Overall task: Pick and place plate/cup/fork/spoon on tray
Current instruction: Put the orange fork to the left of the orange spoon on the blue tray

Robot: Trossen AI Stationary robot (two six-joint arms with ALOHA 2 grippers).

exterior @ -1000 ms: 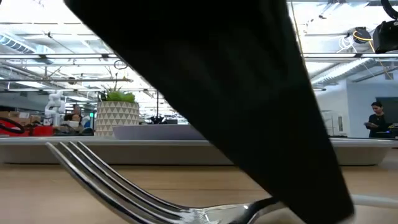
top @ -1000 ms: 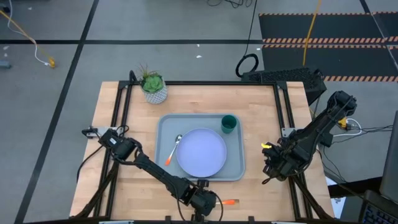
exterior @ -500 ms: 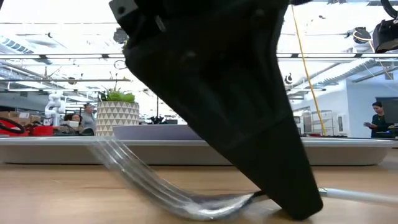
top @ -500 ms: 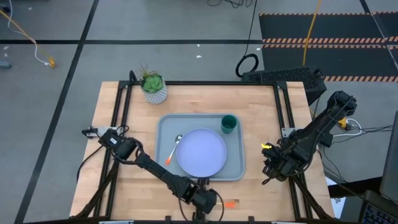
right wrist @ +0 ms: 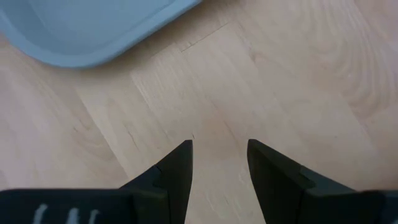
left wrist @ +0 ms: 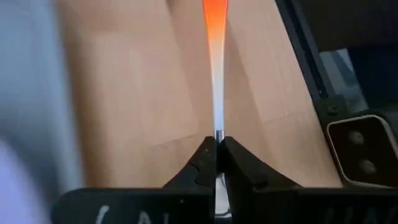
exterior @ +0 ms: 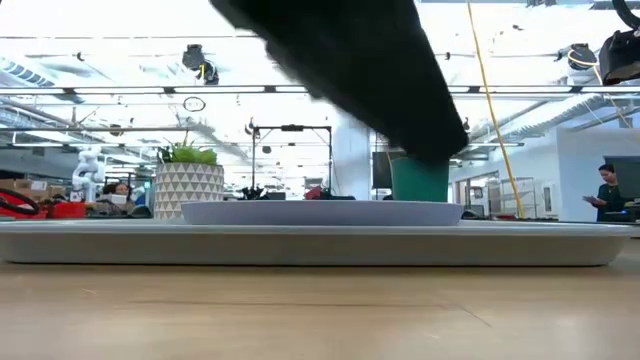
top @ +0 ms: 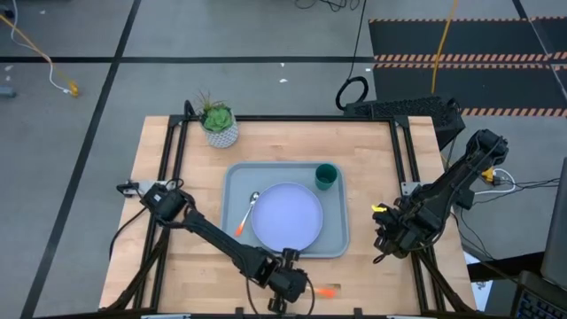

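Wooden table point(top: 177, 257), high view: tray point(top: 233, 182) carries plate point(top: 287, 216), cup point(top: 326, 176), spoon point(top: 247, 213); only the fork point(top: 325, 289) remains outside. Low view: fork unseen. Left wrist view: left hand point(left wrist: 217, 148) pinches the fork. Right wrist view: right hand point(right wrist: 219, 149) open, idle.

A: Count's in: 1 tray point(top: 230, 182), 1 plate point(top: 288, 215), 1 cup point(top: 326, 176), 1 spoon point(top: 247, 211).

B: Add 1 fork point(top: 326, 290), 1 potted plant point(top: 218, 123), 2 grippers: left gripper point(top: 299, 283), right gripper point(top: 388, 239).
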